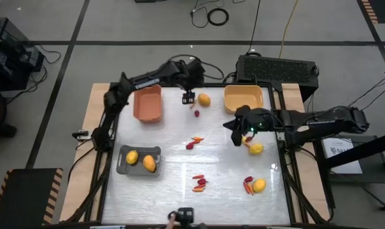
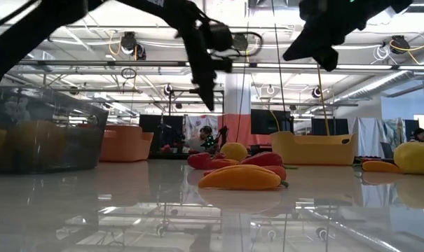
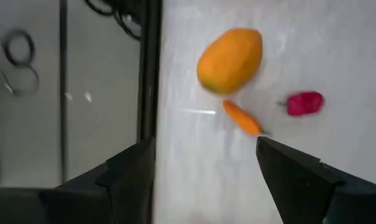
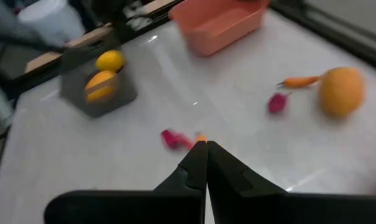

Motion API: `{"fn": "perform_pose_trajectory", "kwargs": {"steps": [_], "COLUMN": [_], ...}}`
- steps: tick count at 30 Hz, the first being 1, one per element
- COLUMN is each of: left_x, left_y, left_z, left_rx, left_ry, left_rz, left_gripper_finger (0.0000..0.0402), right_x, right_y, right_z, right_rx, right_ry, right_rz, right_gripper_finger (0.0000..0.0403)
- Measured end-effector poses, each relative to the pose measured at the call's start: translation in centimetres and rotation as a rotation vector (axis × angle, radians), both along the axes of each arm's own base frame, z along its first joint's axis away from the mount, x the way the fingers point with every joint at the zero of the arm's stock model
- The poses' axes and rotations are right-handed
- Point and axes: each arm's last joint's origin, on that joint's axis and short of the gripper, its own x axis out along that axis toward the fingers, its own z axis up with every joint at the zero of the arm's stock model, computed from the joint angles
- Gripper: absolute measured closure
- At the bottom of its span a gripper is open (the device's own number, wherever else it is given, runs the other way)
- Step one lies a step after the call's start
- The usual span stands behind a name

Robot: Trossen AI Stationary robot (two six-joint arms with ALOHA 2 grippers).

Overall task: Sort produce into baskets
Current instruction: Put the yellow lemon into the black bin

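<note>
Both arms above the table, nothing gripped.

I see my left gripper [image 1: 188,97] spread wide beside a yellow fruit [image 1: 204,99], near the salmon basket [image 1: 147,104]; my right gripper [image 1: 237,136] is pressed together mid-table. Two fruits lie in the grey basket [image 1: 139,159]; the yellow basket [image 1: 243,97] sits behind.

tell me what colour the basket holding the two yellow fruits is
Grey; the basket shows best in the high view, near the table's left front.

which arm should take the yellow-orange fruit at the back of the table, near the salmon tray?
Left. The left gripper hangs open right beside the yellow-orange egg-shaped fruit, which sits just ahead of its fingers in its wrist view. The right gripper is shut, farther off near mid-table.
</note>
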Motion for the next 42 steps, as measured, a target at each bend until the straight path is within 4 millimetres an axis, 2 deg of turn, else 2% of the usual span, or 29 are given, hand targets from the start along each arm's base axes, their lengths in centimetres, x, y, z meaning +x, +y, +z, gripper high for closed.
{"fn": "perform_pose_trajectory", "kwargs": {"steps": [3,7,10,13,15,19,22,25,28,31,36,42], "left_x": [-2.2,-5.5,-8.3,-11.9,-14.4,-18.6,-21.4,-23.2,-24.3,-24.2,-22.7,-21.0], "left_y": [-0.4,-1.8,-3.3,-5.6,-7.4,-11.2,-13.7,-15.2,-16.2,-16.7,-17.2,-17.4], "left_z": [2.6,6.8,8.7,10.3,10.7,10.1,9.4,8.6,8.1,8.0,8.1,7.4], "left_rx": [-0.074,-0.099,-0.085,-0.059,-0.059,-0.092,-0.103,-0.113,-0.142,-0.143,-0.139,-0.14], "left_ry": [-0.037,-0.084,-0.094,-0.144,-0.2,-0.358,-0.448,-0.507,-0.549,-0.577,-0.627,-0.601], "left_rz": [0.068,0.159,0.221,0.272,0.317,0.401,0.472,0.549,0.595,0.614,0.576,0.552], "left_gripper_finger": [0.0116,0.0116,0.0116,0.0116,0.0116,0.0116,0.0116,0.0116,0.0116,0.0116,0.0116,0.0116], "right_x": [1.5,5.2,8.0,10.4,11.7,13.2,13.8,14.2,14.6,14.7,15.2,15.6], "right_y": [-2.0,-4.8,-7.4,-10.2,-12.1,-15.6,-17.2,-18.0,-18.5,-19.0,-19.5,-19.8], "right_z": [-0.5,-0.6,-0.9,-0.6,-1.0,-2.7,-3.4,-4.7,-5.8,-6.8,-8.3,-10.5], "right_rx": [-0.01,-0.07,-0.133,-0.113,-0.073,-0.001,0.015,0.029,0.043,0.032,-0.004,-0.004], "right_ry": [0.061,0.172,0.272,0.319,0.349,0.45,0.502,0.541,0.551,0.586,0.609,0.662], "right_rz": [-0.026,0.008,-0.003,-0.003,-0.003,-0.041,-0.063,-0.071,-0.084,-0.125,-0.161,-0.169], "right_gripper_finger": [0.0403,0.0403,0.0392,0.0361,0.0332,0.0258,0.0198,0.0142,0.0102,0.0081,0.0074,0.0074]}}
